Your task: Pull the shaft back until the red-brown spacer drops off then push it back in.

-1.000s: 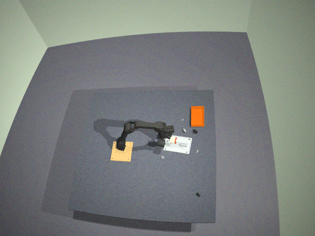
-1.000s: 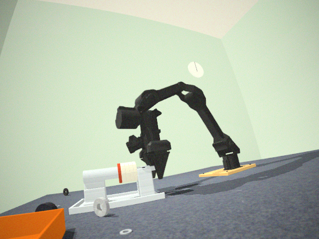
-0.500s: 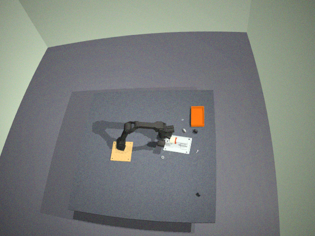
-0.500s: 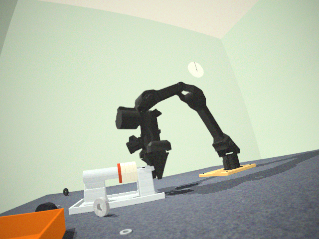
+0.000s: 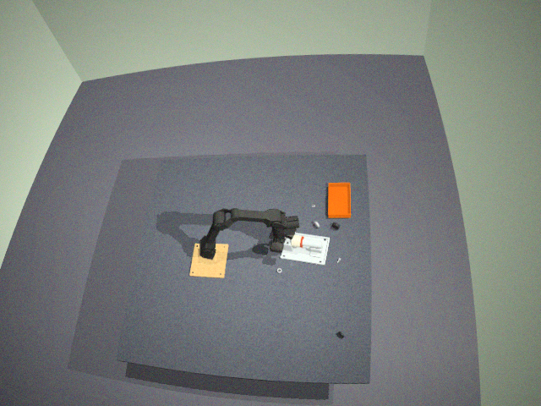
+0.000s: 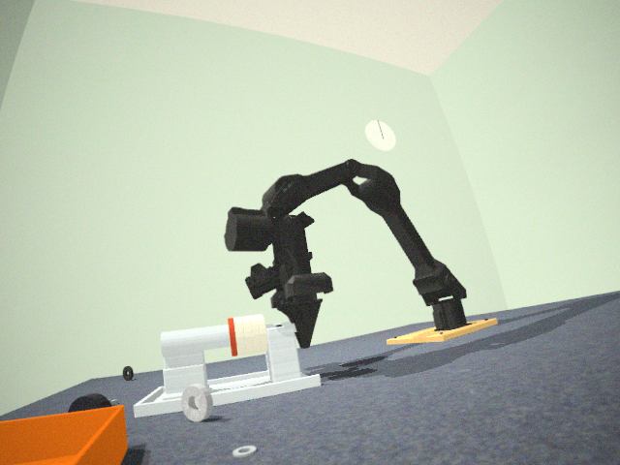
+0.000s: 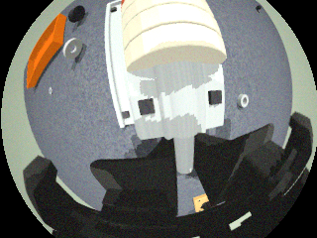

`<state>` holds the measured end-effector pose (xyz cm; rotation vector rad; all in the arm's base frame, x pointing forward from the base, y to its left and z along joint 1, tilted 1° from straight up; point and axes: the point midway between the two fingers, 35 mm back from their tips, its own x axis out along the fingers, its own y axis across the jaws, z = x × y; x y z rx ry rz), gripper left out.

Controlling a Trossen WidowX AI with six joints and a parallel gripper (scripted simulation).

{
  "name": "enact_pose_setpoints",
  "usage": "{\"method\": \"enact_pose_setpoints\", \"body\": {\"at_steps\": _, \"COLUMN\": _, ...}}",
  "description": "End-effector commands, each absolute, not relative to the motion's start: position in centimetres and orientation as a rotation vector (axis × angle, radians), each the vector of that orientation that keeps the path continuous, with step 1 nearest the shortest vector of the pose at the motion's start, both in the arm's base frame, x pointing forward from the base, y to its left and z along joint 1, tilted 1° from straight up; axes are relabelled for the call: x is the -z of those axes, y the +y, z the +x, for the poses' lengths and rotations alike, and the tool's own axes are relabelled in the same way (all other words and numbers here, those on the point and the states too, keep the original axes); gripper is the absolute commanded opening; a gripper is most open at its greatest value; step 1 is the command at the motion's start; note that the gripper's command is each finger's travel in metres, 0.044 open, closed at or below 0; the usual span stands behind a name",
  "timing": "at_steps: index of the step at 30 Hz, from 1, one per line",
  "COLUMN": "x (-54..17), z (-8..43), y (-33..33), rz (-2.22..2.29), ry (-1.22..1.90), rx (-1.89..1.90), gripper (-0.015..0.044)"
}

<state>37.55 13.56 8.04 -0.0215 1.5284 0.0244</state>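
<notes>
The red-brown spacer (image 5: 302,241) (image 6: 232,336) sits on the shaft line against the big white housing block (image 6: 195,336). Several cream spacers (image 5: 296,240) (image 6: 252,334) (image 7: 170,35) stand packed between it and the white end support (image 6: 284,353). The fixture stands on a white base plate (image 6: 310,380) (image 7: 115,64). The pale grey shaft (image 7: 184,161) sticks out of the support toward the arm. My gripper (image 6: 304,344) (image 7: 184,146) points down just outside the support and is shut on the shaft's protruding end, one finger on each side. The shaft inside the spacers is hidden.
An orange bin (image 5: 339,200) (image 6: 100,440) (image 7: 46,52) stands beyond the fixture. Between them lie a grey ring (image 5: 315,224) (image 6: 197,402) (image 7: 72,49) and a black round part (image 5: 335,226) (image 7: 76,13). A small white ring (image 5: 279,270) (image 7: 243,100) lies on the other side.
</notes>
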Motion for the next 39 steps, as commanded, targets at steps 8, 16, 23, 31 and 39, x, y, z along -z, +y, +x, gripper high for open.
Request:
{"method": "enact_pose_setpoints", "body": {"at_steps": 8, "x": -8.0, "z": 37.1, "y": 13.5, "rz": -0.020, "ry": 1.535, "rx": -0.026, "gripper": 0.0000}}
{"method": "enact_pose_setpoints", "body": {"at_steps": 16, "x": -8.0, "z": 36.7, "y": 13.5, "rz": -0.020, "ry": 1.535, "rx": -0.026, "gripper": 0.0000}}
{"method": "enact_pose_setpoints", "body": {"at_steps": 23, "x": -8.0, "z": 36.4, "y": 13.5, "rz": -0.020, "ry": 1.535, "rx": -0.026, "gripper": 0.0000}}
{"method": "enact_pose_setpoints", "body": {"at_steps": 31, "x": -8.0, "z": 36.1, "y": 13.5, "rz": -0.020, "ry": 1.535, "rx": -0.026, "gripper": 0.0000}}
{"method": "enact_pose_setpoints", "body": {"at_steps": 39, "x": -8.0, "z": 36.1, "y": 13.5, "rz": -0.020, "ry": 1.536, "rx": -0.026, "gripper": 0.0000}}
